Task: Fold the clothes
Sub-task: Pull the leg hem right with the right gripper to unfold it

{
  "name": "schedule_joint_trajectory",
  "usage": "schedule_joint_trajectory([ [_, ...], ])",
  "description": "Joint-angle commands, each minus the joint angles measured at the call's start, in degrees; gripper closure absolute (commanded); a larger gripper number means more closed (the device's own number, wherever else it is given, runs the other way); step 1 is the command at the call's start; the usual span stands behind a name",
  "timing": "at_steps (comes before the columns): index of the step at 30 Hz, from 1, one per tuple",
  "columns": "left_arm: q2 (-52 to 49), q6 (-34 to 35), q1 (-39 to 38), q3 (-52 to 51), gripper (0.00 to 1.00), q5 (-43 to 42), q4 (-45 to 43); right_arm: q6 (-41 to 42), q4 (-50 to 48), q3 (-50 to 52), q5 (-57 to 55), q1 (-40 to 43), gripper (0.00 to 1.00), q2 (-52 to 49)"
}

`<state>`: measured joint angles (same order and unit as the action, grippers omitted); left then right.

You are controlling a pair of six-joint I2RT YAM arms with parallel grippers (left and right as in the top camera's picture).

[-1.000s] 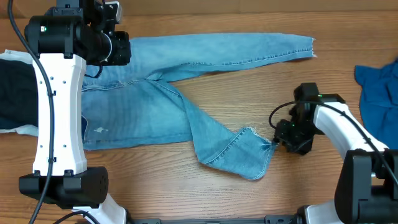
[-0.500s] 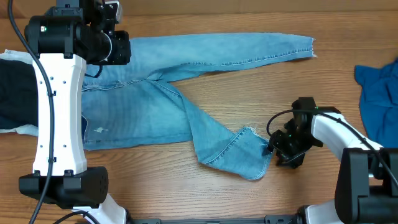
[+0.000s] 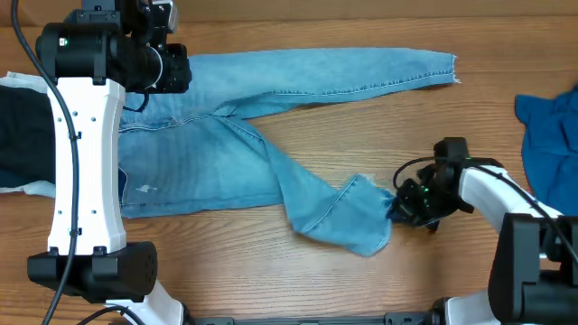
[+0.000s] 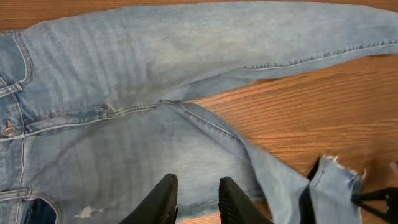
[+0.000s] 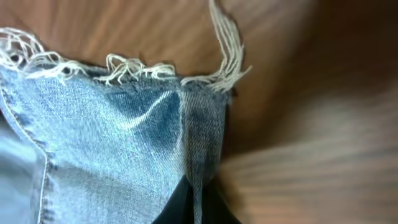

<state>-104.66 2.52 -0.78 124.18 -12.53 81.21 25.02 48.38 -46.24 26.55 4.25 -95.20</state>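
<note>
- The jeans (image 3: 208, 153) lie spread on the table (image 3: 379, 135), with the waist at the left under the left arm.
- One leg runs straight along the far side to the right. The other slants toward the near right, where its end is rumpled and turned up.
- That leg's frayed hem (image 3: 366, 185) is lifted just beside the right gripper (image 3: 396, 206).
- The right gripper is clamped on the hem. In the right wrist view the side seam runs down between its dark fingers (image 5: 177, 208), with loose white threads above.
- The left gripper (image 4: 198, 186) hovers over the seat of the jeans, near the crotch seam. Its fingers are slightly apart with nothing between them.
- A blue denim piece (image 3: 546, 135) is bunched at the right edge, well apart from the jeans.
- A navy piece (image 3: 20, 135) lies at the left edge, with white cloth (image 3: 23, 188) showing at its border.
</note>
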Motion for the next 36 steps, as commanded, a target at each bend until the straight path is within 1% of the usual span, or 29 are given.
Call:
schedule_joint_trajectory([
  [1,1.7,-1.2,0.0,0.9,0.73,-1.0,-0.5,0.1,-2.9,-0.4,-1.4,3.2,0.96,2.0],
  [4,1.7,-1.2,0.0,0.9,0.73,-1.0,-0.7,0.1,-7.6,-0.6,-1.0,5.2,0.96,2.2],
  [9,1.7,-1.2,0.0,0.9,0.73,-1.0,-0.9,0.6,-19.3,-0.6,-1.0,7.5,0.96,2.2],
  [13,1.7,-1.2,0.0,0.9,0.73,-1.0,-0.9,6.0,-27.2,-0.6,-2.7,10.2,0.96,2.2],
  [16,1.7,-1.1,0.0,0.9,0.73,-1.0,-0.9,7.7,-30.9,-0.6,-6.0,12.1,0.96,2.2],
  [21,1.7,-1.1,0.0,0.9,0.72,-1.0,-1.1,7.6,-35.4,-0.6,-10.4,15.8,0.96,2.2],
  [25,1.7,-1.0,0.0,0.9,0.72,-1.0,-1.1,7.6,-39.4,-0.6,-11.0,17.3,0.96,2.2],
  [28,1.7,-1.1,0.0,0.9,0.72,-1.0,-1.0,7.5,-42.5,-0.7,-14.2,17.9,0.96,2.2],
  [31,1.7,-1.1,0.0,0.9,0.71,-1.0,-0.4,4.0,-45.0,-0.7,-15.0,18.6,0.96,2.2],
  [34,1.7,-1.1,0.0,0.9,0.69,-1.1,0.2,3.2,-44.1,-0.7,-16.7,19.8,0.96,2.2],
  [36,1.7,-1.1,0.0,0.9,0.69,-1.1,1.3,3.3,-42.3,-0.7,-17.6,20.7,0.96,2.2],
])
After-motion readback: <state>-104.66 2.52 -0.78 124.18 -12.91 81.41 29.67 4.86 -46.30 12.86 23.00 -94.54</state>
